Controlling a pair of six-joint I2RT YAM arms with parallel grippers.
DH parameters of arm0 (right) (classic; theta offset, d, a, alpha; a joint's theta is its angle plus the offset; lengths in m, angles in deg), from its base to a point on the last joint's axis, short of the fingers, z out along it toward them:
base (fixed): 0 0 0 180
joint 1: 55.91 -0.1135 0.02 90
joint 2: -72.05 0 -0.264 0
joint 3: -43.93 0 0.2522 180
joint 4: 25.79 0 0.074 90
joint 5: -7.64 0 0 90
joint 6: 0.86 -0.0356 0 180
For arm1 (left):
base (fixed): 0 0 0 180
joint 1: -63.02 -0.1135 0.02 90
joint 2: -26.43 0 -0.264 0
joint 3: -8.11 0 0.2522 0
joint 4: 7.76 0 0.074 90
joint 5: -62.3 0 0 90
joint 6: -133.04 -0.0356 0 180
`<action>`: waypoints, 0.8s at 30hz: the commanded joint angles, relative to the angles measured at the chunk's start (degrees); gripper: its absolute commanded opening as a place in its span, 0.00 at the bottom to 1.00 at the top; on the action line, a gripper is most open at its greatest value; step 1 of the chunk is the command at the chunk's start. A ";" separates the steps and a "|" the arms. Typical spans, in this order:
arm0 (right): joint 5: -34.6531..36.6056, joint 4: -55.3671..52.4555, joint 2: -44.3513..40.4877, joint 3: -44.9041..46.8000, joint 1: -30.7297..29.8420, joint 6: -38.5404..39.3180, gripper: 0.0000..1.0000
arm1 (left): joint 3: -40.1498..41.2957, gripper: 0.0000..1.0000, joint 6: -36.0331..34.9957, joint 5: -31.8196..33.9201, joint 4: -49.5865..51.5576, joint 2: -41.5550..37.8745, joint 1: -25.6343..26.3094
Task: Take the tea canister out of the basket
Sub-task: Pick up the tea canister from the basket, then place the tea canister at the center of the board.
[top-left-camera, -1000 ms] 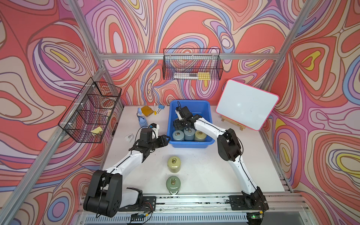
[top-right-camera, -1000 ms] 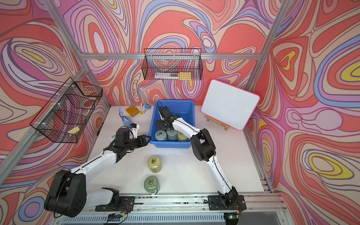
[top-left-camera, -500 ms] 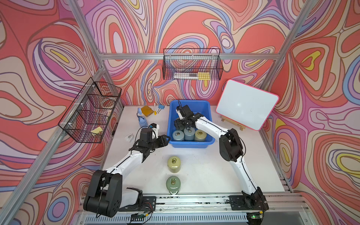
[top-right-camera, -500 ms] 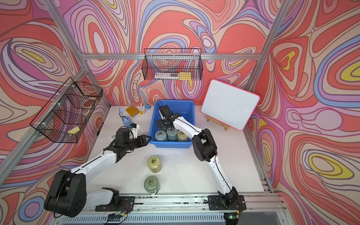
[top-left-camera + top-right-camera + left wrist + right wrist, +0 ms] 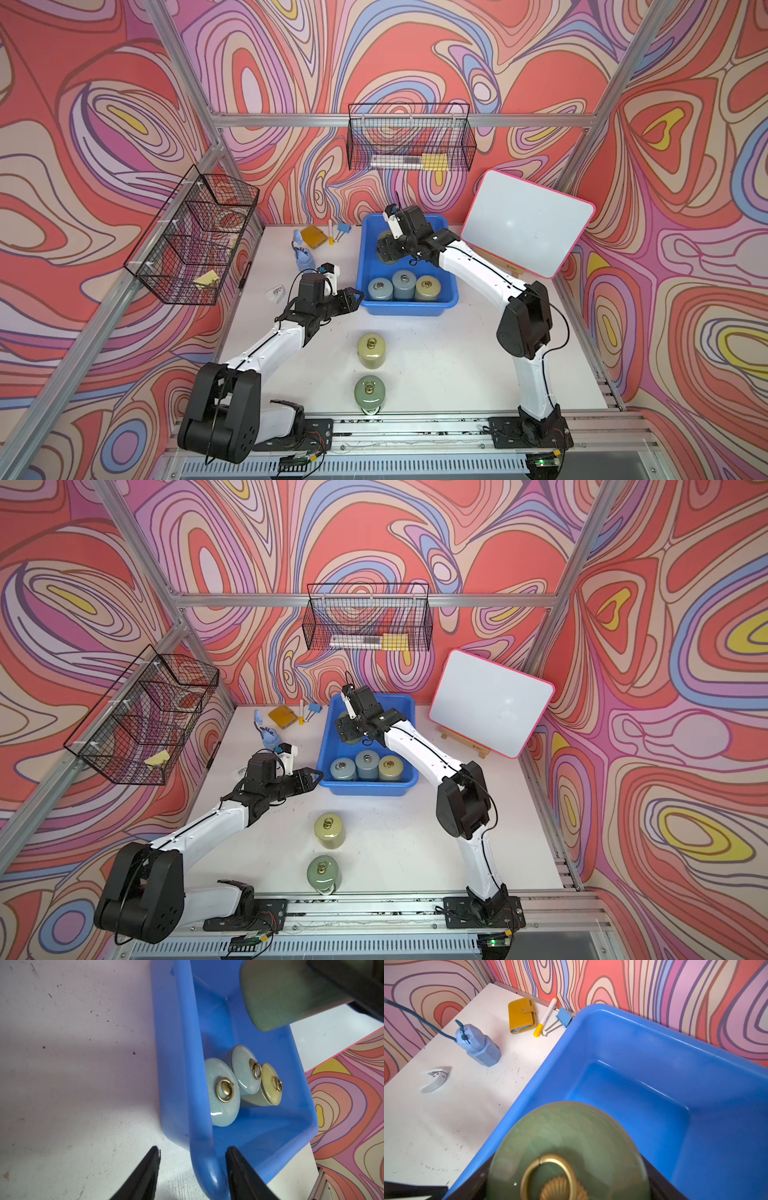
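— Swirled pink and red walls (image 5: 415,62) close us in, and the white table (image 5: 436,353) is scuffed. Where do we find the basket (image 5: 409,308)?
— We see it at the back of the table. Three canisters (image 5: 403,284) stand in a row against its near wall, two pale blue and one yellow.
— And the tea canister (image 5: 566,1142)?
— We see it, dark green with a brass ring on its lid, pinched in the right gripper (image 5: 392,253). It hangs clear of the floor over the basket's far part, on the left arm's side.
— What do we make of the left gripper (image 5: 192,1149)?
— We find it spread across the basket's near corner, one jaw inside the wall, one outside; the outer one shows a sliver of table beside the plastic.
— Anything out on the table?
— We count two more in front of the basket, a yellow-green one (image 5: 371,347) and a green one (image 5: 369,392), both upright
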 commanded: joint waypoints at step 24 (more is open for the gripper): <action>3.53 5.01 -38.14 40.48 -13.30 -1.72 0.68 | 0.17 0.57 0.32 -0.04 0.26 -1.74 -0.21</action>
